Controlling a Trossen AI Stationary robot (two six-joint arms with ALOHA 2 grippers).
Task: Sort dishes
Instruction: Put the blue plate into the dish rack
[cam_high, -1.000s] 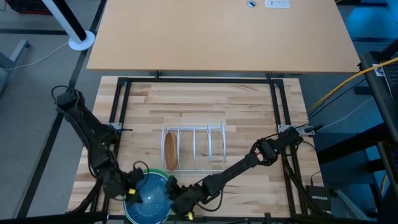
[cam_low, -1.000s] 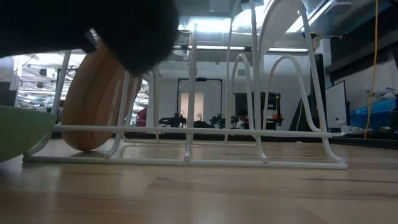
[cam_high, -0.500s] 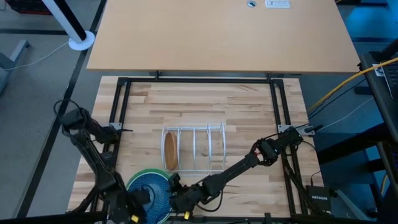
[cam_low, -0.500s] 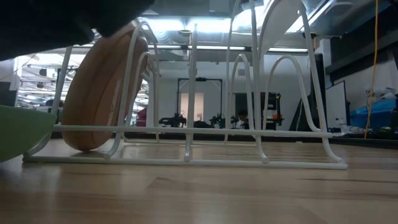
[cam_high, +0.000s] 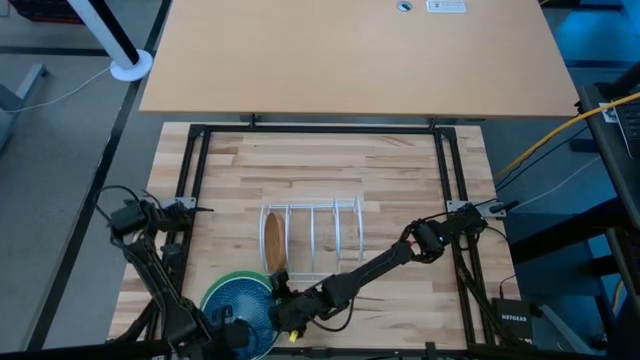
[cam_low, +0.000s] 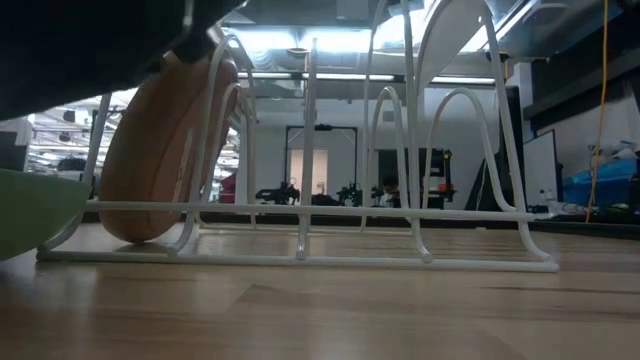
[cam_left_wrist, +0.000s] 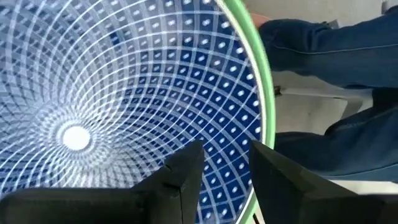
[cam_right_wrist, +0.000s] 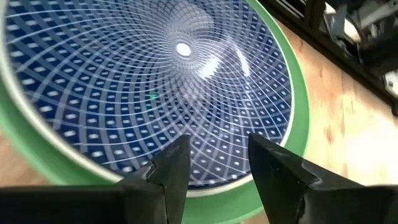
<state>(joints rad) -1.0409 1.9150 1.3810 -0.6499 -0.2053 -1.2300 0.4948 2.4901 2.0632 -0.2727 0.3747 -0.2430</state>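
Both grippers sit over the dark blue plate (cam_high: 240, 308) at the desk's (cam_high: 400, 160) near edge. Right gripper (cam_right_wrist: 214, 163) has its fingers parted above the rim, gripping nothing; left gripper (cam_left_wrist: 225, 167) likewise stands apart, empty. That blue plate lies nested on the green plate (cam_right_wrist: 292, 155). Just beyond, the tan-brown plate (cam_low: 160, 150) stands upright in the white wire rack's (cam_high: 330, 235) end slot.

This place is a robotics lab or workshop. In the low view, the room behind the wooden tabletop (cam_low: 320, 310) has bright ceiling lights (cam_low: 300, 40) at the upper centre and dark machines (cam_low: 350, 192) in the middle. In the high view, a yellow cable (cam_high: 560, 130) and a network device (cam_high: 517, 322) lie at the right.
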